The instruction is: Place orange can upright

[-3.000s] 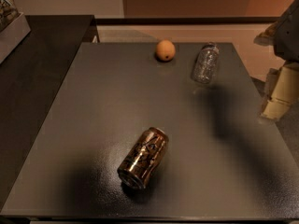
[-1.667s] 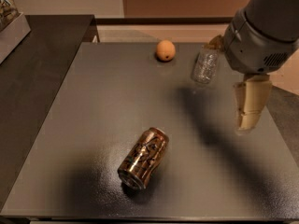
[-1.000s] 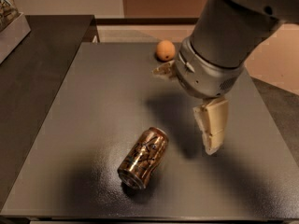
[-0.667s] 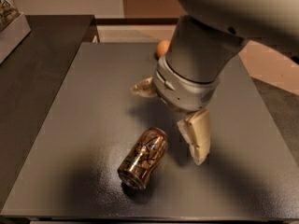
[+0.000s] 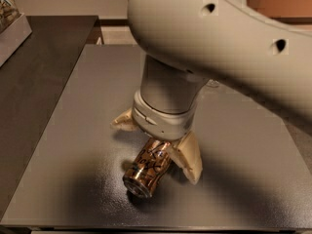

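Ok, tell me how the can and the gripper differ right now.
The can is shiny copper-orange with dark scribbles; the gripper is matte cream. The can lies on its side on the grey table; the gripper points down from above it. The can is a single cylinder; the gripper's fingers straddle its far end, open. Both are at the table's front.

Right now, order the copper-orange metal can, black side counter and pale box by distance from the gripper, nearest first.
Gripper, centre-front:
1. Copper-orange can, between the jaws.
2. Black side counter, left.
3. Pale box, far-left corner.
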You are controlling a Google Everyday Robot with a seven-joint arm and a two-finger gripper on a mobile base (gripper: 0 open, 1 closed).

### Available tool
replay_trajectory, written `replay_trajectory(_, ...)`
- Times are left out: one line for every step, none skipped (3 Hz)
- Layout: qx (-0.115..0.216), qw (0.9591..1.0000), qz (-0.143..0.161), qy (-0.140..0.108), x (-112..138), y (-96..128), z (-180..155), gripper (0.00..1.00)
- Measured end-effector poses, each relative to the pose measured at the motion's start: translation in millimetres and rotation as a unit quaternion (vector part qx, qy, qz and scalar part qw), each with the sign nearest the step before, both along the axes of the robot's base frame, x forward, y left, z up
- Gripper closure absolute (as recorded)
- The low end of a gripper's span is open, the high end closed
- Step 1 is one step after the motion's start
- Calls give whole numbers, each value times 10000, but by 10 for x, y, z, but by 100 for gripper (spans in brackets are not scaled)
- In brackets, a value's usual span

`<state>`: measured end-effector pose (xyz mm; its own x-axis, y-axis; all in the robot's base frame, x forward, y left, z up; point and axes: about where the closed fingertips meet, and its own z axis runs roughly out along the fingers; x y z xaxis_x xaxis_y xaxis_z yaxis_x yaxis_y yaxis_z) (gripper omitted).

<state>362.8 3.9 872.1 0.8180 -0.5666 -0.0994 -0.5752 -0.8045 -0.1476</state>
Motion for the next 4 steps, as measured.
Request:
replay_trajectory(-176,9995,248,-132,18,32,-151,0)
replay_trajectory(-349,9982,419,-232,65,26,-261,0)
replay_trajectory(-469,9972,514,-259,105,-8,-336,17)
replay_trajectory(-538,9963,613,-266,111,-20,-350,40)
